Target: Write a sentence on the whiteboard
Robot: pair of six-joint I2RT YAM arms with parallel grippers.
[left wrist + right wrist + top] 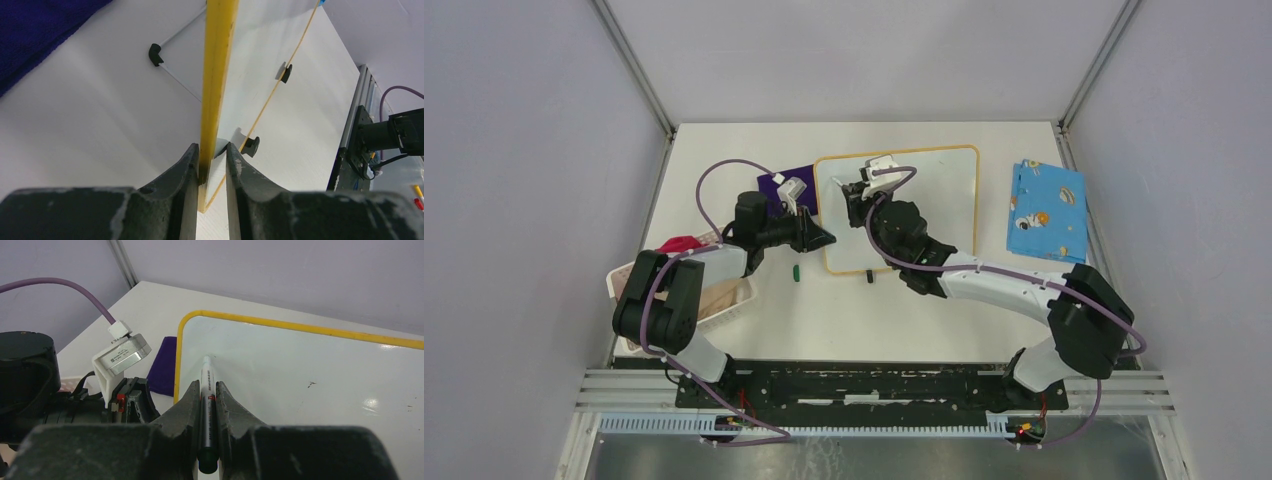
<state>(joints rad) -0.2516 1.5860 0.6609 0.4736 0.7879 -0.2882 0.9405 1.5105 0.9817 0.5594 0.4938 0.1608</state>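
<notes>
On a white table [904, 320], the left gripper [211, 152] is pinching the whiteboard [939, 205] by its left edge while the right gripper [206, 390] is clamping a marker [206, 371]; hard pressing could slide the board free.

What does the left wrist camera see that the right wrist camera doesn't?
Only the left wrist view: the left tool straddling the yellow frame of the whiteboard, plus small black feet. Only the right wrist view: the right tool gripping a marker, its tip in the air over the board, and the left arm's camera. Both: the whiteboard and the purple cloth.
</notes>
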